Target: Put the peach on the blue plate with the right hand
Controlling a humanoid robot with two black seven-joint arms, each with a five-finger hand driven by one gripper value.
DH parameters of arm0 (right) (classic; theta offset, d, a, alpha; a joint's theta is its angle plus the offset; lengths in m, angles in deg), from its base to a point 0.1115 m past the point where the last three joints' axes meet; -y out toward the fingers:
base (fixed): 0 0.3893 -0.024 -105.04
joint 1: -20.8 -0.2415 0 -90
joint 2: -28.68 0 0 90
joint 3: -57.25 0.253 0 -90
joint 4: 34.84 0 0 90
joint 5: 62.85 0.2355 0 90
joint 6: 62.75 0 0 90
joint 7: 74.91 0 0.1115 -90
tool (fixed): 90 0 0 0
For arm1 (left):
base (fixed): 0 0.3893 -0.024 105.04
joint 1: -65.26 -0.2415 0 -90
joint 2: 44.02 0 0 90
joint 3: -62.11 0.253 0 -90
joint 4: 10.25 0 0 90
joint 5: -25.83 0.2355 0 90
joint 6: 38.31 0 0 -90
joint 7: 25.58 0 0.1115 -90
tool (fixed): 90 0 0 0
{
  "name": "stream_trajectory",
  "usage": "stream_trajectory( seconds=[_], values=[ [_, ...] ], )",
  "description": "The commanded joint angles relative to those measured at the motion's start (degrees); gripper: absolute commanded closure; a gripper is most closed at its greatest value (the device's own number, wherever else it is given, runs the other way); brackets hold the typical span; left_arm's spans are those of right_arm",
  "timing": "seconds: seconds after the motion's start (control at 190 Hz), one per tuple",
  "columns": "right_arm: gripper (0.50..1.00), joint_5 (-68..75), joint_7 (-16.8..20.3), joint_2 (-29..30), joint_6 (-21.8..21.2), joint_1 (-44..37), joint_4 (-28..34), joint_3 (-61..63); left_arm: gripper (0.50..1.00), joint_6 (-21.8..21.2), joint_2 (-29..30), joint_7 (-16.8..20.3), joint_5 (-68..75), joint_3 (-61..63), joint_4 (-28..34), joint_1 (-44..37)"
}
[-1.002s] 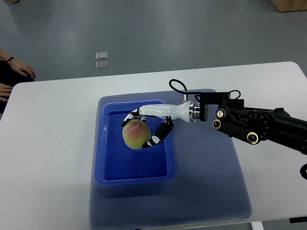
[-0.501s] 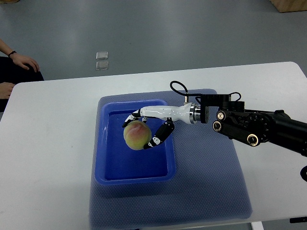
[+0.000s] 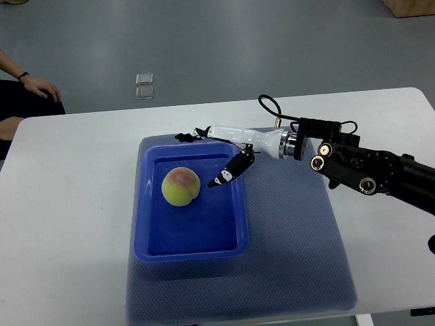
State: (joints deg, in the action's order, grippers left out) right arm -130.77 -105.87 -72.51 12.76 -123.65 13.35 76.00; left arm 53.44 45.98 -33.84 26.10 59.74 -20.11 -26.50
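In the top view, the peach [image 3: 181, 187] is being seen resting on the floor of the blue plate [image 3: 146, 204], a deep rectangular tray, in its upper left part. It is lying just to the left of and slightly below the right hand [image 3: 219, 151], apart from it, with a small gap showing between the fruit and the nearest black fingertips [image 3: 219, 180]. The fingers are being held spread and relaxed, with nothing gripped between them; the fingertips are being held over the tray's upper rim, while the thumb is pointing down toward the fruit.

The peach is being shown as round, yellow-green over most of its skin, with a pink-red blush on its top.

The right arm is being seen entering from the right edge, its black links lying over a blue-grey mat [image 3: 299, 251], which is spread under the tray on the white table [image 3: 68, 224].

Beyond the hand, at the upper left edge, a person's hand [image 3: 42, 87] is being seen.
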Motion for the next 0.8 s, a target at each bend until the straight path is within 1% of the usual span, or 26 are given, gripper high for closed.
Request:
stream_trajectory(
  seconds=[0.0,0.111,0.174,0.243,0.29,0.337,0.364,0.432,0.554,0.796],
  values=[
    [0.57,5.6,0.6,0.0,-3.0,1.9,-0.5,3.0,0.5,0.0,0.0,0.0,0.0,0.0,0.0,0.0],
    [0.57,16.2,1.1,0.6,-3.8,5.2,-2.0,5.4,0.5,0.0,0.0,0.0,0.0,0.0,-0.1,0.0],
    [0.57,24.8,2.8,0.7,-3.7,7.1,-3.1,6.6,0.5,0.0,0.0,0.0,0.0,0.1,-0.1,0.0],
    [0.57,35.1,5.9,1.1,-2.8,8.7,-5.7,7.5,0.5,0.0,0.0,0.0,0.0,0.1,-0.1,0.0],
    [0.57,41.2,7.3,1.7,-2.7,9.0,-7.7,7.8,0.5,0.0,0.0,0.0,0.0,0.1,-0.1,0.0],
    [0.57,47.3,8.1,2.5,-2.7,9.5,-9.6,8.1,0.5,0.0,0.0,0.0,0.0,0.1,-0.1,0.0],
    [0.57,53.0,8.5,3.2,-3.3,9.8,-11.0,8.3,0.5,0.0,0.0,0.0,0.0,0.0,-0.1,0.0],
    [0.57,59.6,9.5,3.5,-3.3,10.5,-12.5,8.3,0.5,0.0,0.0,0.0,0.0,0.0,-0.1,0.0],
    [0.57,64.4,11.8,3.5,-3.3,11.5,-13.6,8.3,0.5,0.0,0.0,0.0,0.0,0.1,-0.1,0.0],
    [0.568,64.8,11.4,3.3,-3.1,12.1,-13.6,8.7,0.5,0.0,0.0,0.0,0.0,0.1,-0.1,0.0]
  ],
)
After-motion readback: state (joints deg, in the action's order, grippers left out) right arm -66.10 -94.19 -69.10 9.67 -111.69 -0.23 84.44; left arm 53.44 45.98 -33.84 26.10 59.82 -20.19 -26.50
